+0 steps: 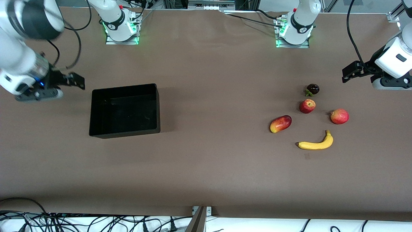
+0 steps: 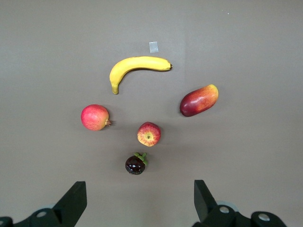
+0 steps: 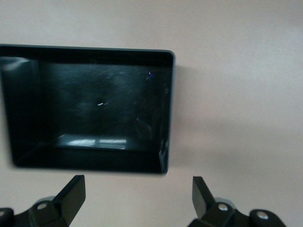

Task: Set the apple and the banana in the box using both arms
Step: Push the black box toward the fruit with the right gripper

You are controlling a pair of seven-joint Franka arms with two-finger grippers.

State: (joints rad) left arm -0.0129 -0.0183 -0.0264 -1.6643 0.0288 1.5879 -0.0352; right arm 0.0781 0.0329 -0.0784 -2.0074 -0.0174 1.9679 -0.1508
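The small deep-red apple (image 1: 307, 106) lies on the brown table among other fruits; it also shows in the left wrist view (image 2: 149, 134). The long yellow banana (image 1: 315, 143) lies nearer the front camera than the apple, and shows in the left wrist view too (image 2: 137, 66). The black box (image 1: 125, 132) stands empty toward the right arm's end (image 3: 169, 109). My left gripper (image 1: 350, 71) is open and empty over bare table by the fruits (image 2: 140, 194). My right gripper (image 1: 75, 80) is open and empty over the table beside the box (image 3: 137, 189).
A pinkish-red round fruit (image 1: 339, 116), a red-and-yellow mango-like fruit (image 1: 280, 123) and a dark mangosteen (image 1: 313, 89) lie around the apple. A small pale square mark (image 2: 153, 47) is on the table by the banana. The arm bases (image 1: 120, 25) stand along the table's edge farthest from the front camera.
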